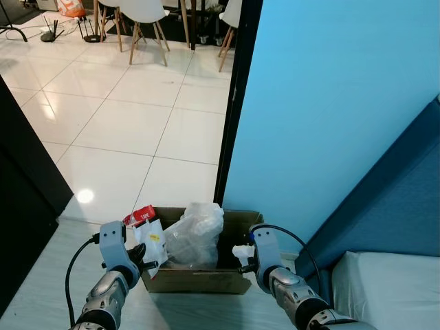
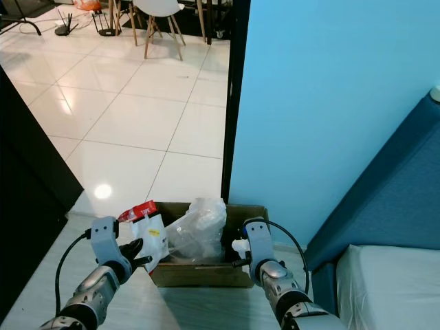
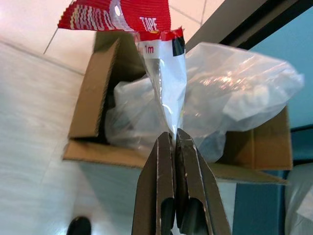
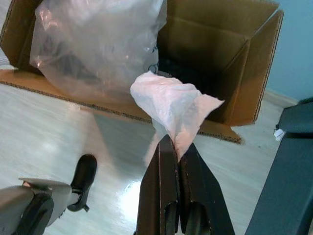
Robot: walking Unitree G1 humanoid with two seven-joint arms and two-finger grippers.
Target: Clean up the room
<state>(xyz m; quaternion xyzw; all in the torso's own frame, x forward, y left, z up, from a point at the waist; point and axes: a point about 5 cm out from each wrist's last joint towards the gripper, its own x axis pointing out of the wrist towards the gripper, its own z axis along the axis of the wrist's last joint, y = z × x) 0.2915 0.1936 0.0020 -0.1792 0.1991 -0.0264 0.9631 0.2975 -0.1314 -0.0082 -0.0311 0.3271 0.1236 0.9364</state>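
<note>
Open brown cardboard box [image 1: 199, 278] sits on the pale floor [image 1: 137, 124] at the foot of the bright blue wall [image 1: 330, 103], just ahead of both arms. A crumpled clear plastic bag [image 1: 196, 237] already fills much of it.

Left tool [image 1: 141, 260] at the box's 9 o'clock rim, clenched on the lower edge of a white plastic packet with a red printed header [image 3: 146, 44]. The packet stands up over the box's left wall, part in, part out.

Right tool [image 1: 249, 260] at the box's 3 o'clock rim, clenched on a crumpled white tissue wad [image 4: 168, 105]. The right wrist view puts the wad just over the near edge, with the empty dark corner beyond it.

Step in hand, by my reading: dropping both pieces into the box.
- Carry each tool further inward, past the rim, before letting go; both loads are light and could flutter or catch on the wall.
- The tissue should go toward the free corner at the right, not onto the bag.
- The packet is tall and floppy; lower it first so it doesn't tip outward.

Writing: the red header reads "TAPE", and "1m" just below. Other lettering on the red is too curled to read.
</note>
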